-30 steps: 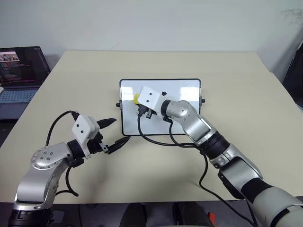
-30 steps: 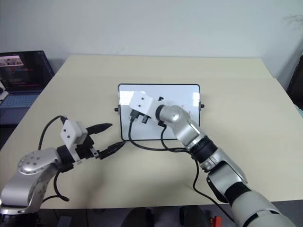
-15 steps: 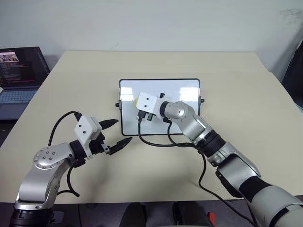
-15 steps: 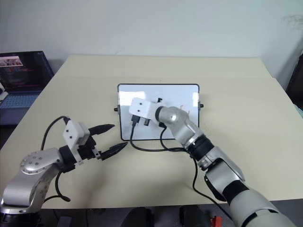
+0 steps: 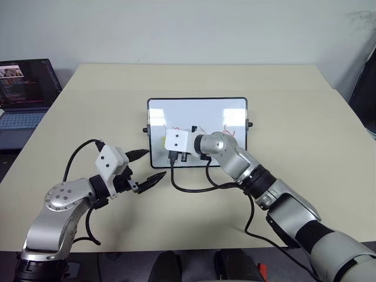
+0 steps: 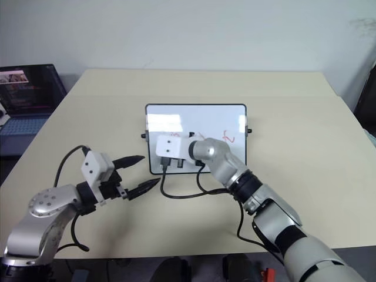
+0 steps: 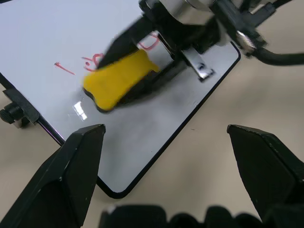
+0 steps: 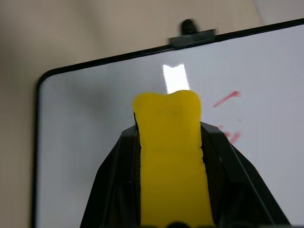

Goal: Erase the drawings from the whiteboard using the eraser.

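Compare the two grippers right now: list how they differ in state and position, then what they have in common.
The right gripper is shut on the eraser; the left gripper is open and holds nothing. The right gripper is over the whiteboard, beside the drawings; the left gripper hovers over the table off the board's corner. Both have two black fingers.

Right hand point(image 5: 161, 143) reaches forward-left, fingers clamped; left hand point(image 5: 147, 165) hovers low, fingers spread.

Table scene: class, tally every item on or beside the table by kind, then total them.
Whiteboard: 1
Eraser: 1
Laptop: 1
Total: 3
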### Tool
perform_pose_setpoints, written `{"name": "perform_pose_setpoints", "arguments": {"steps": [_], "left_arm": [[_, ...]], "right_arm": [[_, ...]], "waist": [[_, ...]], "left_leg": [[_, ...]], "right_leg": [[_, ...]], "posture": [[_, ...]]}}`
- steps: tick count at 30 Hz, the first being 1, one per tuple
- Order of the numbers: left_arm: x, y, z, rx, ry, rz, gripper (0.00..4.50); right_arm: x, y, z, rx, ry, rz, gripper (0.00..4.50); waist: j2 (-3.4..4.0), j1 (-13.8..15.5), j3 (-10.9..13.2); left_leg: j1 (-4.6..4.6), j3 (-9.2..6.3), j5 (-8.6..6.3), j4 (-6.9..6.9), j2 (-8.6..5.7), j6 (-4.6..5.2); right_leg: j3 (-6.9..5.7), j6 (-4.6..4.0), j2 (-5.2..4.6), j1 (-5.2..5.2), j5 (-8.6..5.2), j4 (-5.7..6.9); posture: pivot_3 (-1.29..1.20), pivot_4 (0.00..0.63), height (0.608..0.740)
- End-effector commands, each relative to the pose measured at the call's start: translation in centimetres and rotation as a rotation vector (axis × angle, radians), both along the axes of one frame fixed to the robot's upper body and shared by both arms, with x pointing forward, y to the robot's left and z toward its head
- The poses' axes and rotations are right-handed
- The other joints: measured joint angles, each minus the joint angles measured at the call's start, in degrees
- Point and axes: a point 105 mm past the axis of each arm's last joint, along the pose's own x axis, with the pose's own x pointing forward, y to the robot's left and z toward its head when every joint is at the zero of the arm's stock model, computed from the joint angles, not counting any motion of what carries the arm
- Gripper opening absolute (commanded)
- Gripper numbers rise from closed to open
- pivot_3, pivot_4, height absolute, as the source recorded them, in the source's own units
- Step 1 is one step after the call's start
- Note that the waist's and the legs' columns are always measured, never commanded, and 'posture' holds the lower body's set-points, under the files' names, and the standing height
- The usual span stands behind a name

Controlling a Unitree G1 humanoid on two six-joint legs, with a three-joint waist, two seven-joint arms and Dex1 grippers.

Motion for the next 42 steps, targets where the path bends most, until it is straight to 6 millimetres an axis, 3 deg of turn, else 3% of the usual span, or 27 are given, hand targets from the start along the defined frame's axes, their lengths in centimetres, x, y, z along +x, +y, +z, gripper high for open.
{"name": "perform_pose_setpoints", "arguments": {"steps": [1,11,19,22,31,38,42], "left_arm": [[-0.1,-0.4,0.7,0.005,-0.041,-0.018,4.50],[-0.1,-0.5,0.7,0.006,-0.043,-0.026,4.50],[-0.1,-0.7,0.7,0.007,-0.043,-0.033,4.50],[-0.1,-0.8,0.7,0.006,-0.043,-0.034,4.50],[-0.1,-0.9,0.6,-0.001,-0.040,-0.038,4.50],[0.0,-1.3,0.5,-0.007,-0.034,-0.057,4.50],[0.0,-1.4,0.5,-0.008,-0.032,-0.062,4.50]], "right_arm": [[0.9,0.5,4.0,0.096,-0.117,-0.022,1.30],[-0.2,1.2,0.1,-0.077,0.009,0.072,1.30],[1.6,1.6,3.5,0.030,-0.112,-0.008,1.30],[1.8,1.4,2.9,0.010,-0.098,-0.011,1.30],[1.4,-0.9,-1.3,-0.140,0.034,0.005,1.30],[3.3,-1.7,2.3,-0.039,-0.082,-0.091,1.30],[2.9,-2.8,0.1,-0.111,-0.004,-0.076,1.30]], "waist": [[0.00,0.0,0.0],[0.00,-0.3,0.0],[0.00,-0.5,0.0],[-0.01,-0.5,0.0],[-0.03,-0.5,0.0],[-0.02,-0.3,0.0],[-0.04,-0.1,0.0]], "left_leg": [[-0.01,-0.01,0.01,0.00,0.00,0.00],[-0.06,0.03,0.00,-0.03,0.02,0.00],[-0.04,0.00,0.01,0.00,0.02,0.00],[-0.05,0.02,0.01,-0.02,0.02,0.00],[-0.02,0.00,0.01,0.00,0.02,0.00],[0.01,-0.03,0.02,0.04,0.01,0.00],[0.01,-0.03,0.02,0.08,0.01,0.00]], "right_leg": [[-0.01,0.00,0.02,-0.04,0.00,0.02],[0.01,-0.01,0.02,-0.08,-0.01,-0.02],[-0.01,-0.01,0.02,-0.08,0.00,0.07],[0.01,-0.01,0.01,-0.08,0.00,0.01],[0.00,-0.02,0.01,-0.06,0.00,0.05],[-0.03,-0.03,0.01,-0.02,0.01,0.12],[-0.03,-0.07,0.01,0.00,0.03,0.11]], "posture": [[0.00,0.150,0.740],[0.00,0.150,0.740],[0.00,0.150,0.740],[0.00,0.150,0.740],[0.00,0.150,0.740],[0.00,0.150,0.740],[0.00,0.150,0.740]]}}
